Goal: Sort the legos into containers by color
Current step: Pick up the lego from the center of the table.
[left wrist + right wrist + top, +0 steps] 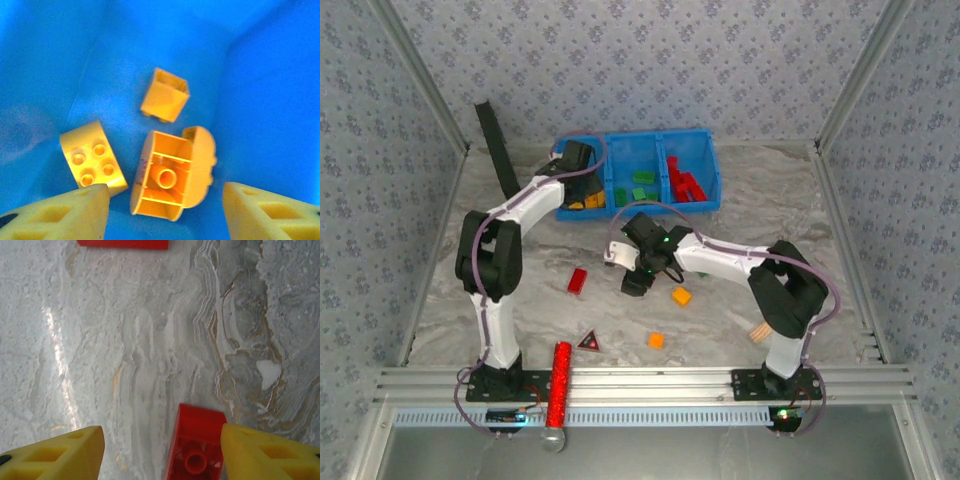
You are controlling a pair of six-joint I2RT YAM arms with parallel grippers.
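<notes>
A red brick lies on the tabletop inside the spread right tool, nearer its right finger. The step looks like a pickup: the tool must pinch the brick, lift it and carry it to the tray. The tray's right compartment holds reds and the middle holds greens. Four yellows lie in the left compartment, below the left tool, which is spread and empty.

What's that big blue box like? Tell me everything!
The blue tray is shiny plastic, a long rectangle with three open compartments side by side. It sits flat at the far side of the table. Its left compartment holds yellow bricks, the middle green bricks, the right red bricks. The left gripper hangs open over the yellow ones.
</notes>
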